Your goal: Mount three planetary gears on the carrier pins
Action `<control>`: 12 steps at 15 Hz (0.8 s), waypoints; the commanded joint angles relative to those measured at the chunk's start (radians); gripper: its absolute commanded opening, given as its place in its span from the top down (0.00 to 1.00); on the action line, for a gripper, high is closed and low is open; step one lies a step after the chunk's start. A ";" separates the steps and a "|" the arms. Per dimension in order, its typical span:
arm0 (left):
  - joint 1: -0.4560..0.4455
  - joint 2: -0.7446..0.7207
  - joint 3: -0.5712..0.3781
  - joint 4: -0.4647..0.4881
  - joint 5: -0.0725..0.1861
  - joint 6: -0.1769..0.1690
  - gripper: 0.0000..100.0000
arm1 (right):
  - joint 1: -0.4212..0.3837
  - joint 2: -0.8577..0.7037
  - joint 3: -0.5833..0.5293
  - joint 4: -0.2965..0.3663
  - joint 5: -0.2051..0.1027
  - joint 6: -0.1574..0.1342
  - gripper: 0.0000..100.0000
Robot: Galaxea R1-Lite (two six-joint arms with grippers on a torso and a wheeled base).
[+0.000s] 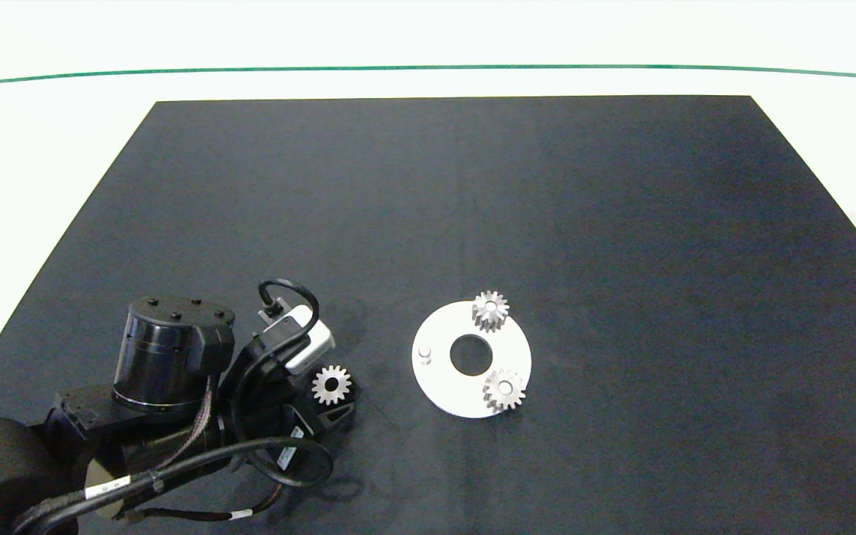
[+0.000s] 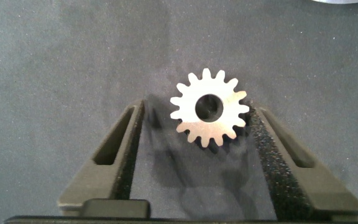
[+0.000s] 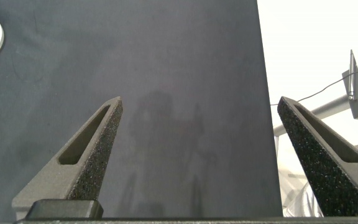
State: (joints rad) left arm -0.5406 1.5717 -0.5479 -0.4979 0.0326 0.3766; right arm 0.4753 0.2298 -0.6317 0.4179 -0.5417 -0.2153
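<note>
Left gripper [image 2: 194, 146]: jaws spread around 1 small silver-grey toothed metal gear [image 2: 210, 107], flat on black mat [image 1: 621, 223], touching 1 pad, not yet clamped. Centre, close evenly. Flat white round disc [image 1: 439, 390]: 2 gears seated; 1 bare whitish pin [image 1: 424, 354], approach unobstructed. Right gripper [image 3: 197, 155]: jaws wide, empty.

No text, label, brand, number or sign can be read on anything in view.

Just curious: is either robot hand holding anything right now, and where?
No. The left hand is open around the loose gear on the mat; one finger touches its teeth. The right hand is empty.
</note>
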 commanded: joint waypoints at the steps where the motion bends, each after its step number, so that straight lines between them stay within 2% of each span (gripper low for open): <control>1: 0.001 -0.002 0.000 -0.002 0.000 0.001 0.41 | 0.000 0.005 -0.002 0.002 -0.004 -0.001 0.00; 12: -0.009 -0.002 0.000 -0.001 0.001 -0.002 0.62 | -0.001 0.008 -0.008 0.004 -0.006 -0.003 0.00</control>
State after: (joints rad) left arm -0.5498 1.5713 -0.5479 -0.4940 0.0332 0.3723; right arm 0.4734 0.2347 -0.6394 0.4198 -0.5445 -0.2164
